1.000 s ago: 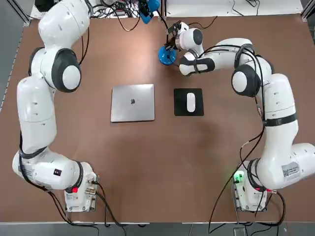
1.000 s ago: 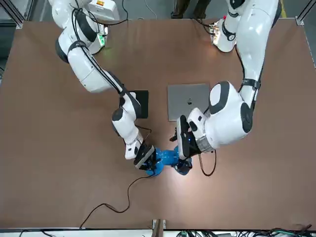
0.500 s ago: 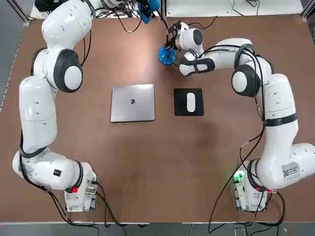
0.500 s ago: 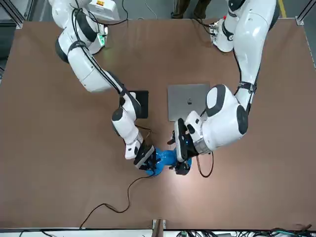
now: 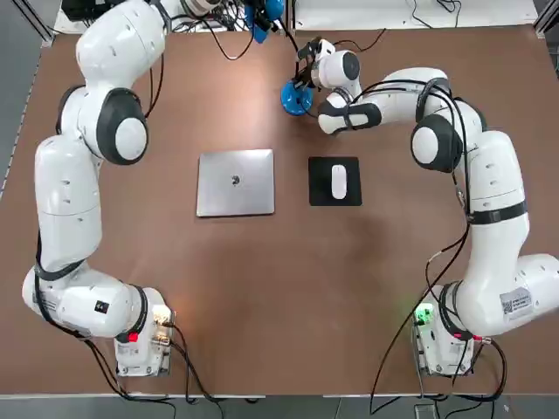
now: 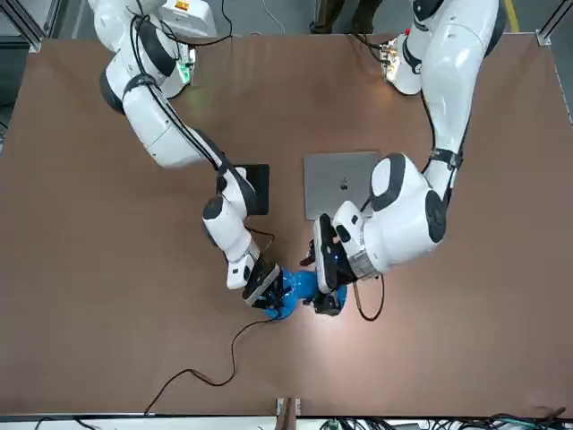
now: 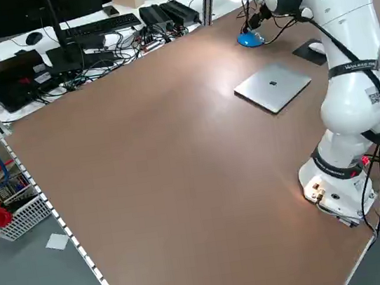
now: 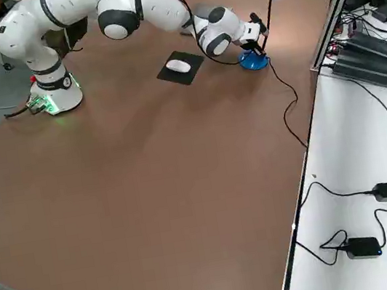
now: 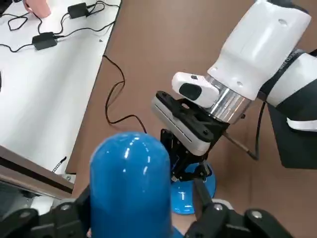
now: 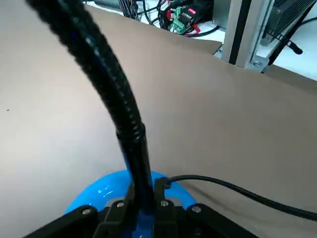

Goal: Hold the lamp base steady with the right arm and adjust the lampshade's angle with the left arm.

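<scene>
The blue lamp base [image 5: 295, 99] sits near the table's far edge, with a black neck [image 10: 133, 148] rising from it. My right gripper [image 5: 305, 77] is low beside the base and shut on the foot of the neck, with fingers [image 10: 117, 207] on both sides of it. The blue lampshade [image 9: 130, 178] hangs higher up, over the far edge. My left gripper [image 5: 261, 15] reaches down around the lampshade, with a finger [image 9: 67, 214] beside each flank, closing on it. In the front view the lampshade [image 6: 307, 285] sits between the two wrists.
A closed silver laptop [image 5: 236, 182] and a white mouse [image 5: 338, 182] on a black pad lie mid-table, nearer the arms' bases. The lamp's black cord [image 6: 208, 369] trails off the far edge. A white bench with cables and adapters [image 8: 364, 245] lies beyond that edge.
My left gripper's jaws have begun to close in on the lampshade, and that wrist has shifted slightly. The right arm and the lamp base have not moved.
</scene>
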Motion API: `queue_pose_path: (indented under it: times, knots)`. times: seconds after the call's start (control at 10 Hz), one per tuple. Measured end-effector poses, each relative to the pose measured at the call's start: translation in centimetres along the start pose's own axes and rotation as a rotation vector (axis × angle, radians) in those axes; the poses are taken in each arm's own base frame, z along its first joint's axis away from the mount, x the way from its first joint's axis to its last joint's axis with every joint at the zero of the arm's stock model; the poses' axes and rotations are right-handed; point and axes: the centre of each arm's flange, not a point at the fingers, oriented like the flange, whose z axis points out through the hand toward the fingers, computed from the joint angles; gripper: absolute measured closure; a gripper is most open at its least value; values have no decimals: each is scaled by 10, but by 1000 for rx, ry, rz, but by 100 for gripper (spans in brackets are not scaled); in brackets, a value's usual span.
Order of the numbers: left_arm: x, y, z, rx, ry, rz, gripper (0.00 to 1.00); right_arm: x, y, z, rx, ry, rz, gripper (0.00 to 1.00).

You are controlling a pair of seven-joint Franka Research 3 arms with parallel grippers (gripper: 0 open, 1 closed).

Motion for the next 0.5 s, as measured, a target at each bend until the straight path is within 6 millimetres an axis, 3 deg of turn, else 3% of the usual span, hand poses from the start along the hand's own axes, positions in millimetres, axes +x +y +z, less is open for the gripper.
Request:
queue_pose_path:
  times: [0.5]
  knots:
    - [2, -2, -3, 8, 3, 2, 34, 0, 0, 0, 0, 1, 0, 85]
